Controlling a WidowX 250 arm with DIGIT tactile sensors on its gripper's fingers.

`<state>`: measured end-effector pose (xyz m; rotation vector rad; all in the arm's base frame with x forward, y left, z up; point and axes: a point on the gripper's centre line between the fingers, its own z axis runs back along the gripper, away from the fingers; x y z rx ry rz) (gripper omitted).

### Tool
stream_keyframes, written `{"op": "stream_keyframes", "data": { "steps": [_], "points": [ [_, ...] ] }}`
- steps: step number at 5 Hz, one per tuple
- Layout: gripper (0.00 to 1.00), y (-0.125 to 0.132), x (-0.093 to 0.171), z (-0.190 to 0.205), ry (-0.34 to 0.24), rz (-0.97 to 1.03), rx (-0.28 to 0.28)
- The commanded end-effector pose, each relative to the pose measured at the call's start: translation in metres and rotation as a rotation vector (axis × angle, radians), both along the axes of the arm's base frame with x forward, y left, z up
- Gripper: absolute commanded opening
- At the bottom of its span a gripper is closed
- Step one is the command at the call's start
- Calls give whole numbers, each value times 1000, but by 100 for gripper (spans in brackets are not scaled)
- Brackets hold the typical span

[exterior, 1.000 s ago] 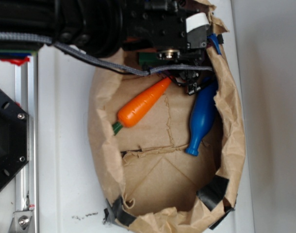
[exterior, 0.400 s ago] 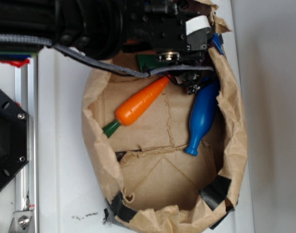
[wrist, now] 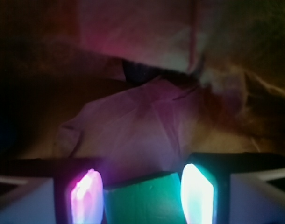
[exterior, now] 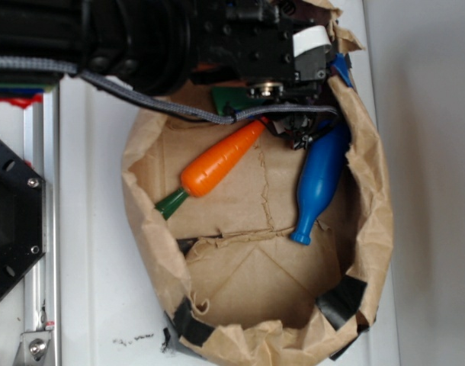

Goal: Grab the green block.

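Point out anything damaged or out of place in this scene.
The brown paper bag holding the carrot and blue bottle is crumpled, its rim ragged and its floor torn near the middle. Nothing has spilled.

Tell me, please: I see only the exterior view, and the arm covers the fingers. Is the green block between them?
Observer: Yes. In the wrist view the green block sits between the two lit fingers of the gripper.
Operator: Is there a gap at its sides?
Observer: I see none; both pads lie against the block.
Operator: What is in front of the gripper?
Observer: Only crumpled paper of the bag, dim and blurred.
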<state>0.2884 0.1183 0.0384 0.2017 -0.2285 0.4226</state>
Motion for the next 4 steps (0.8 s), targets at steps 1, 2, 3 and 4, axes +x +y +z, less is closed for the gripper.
{"op": "stream_keyframes", "data": {
  "steps": [1,2,3,4],
  "points": [
    [0,-42,-19,101,27,-31,-165],
    [0,-71,-32,125,26,-113,-211],
    [0,-84,-33,133,18,-181,-236],
    [0,-90,-30,136,6,-206,-250]
  ]
}}
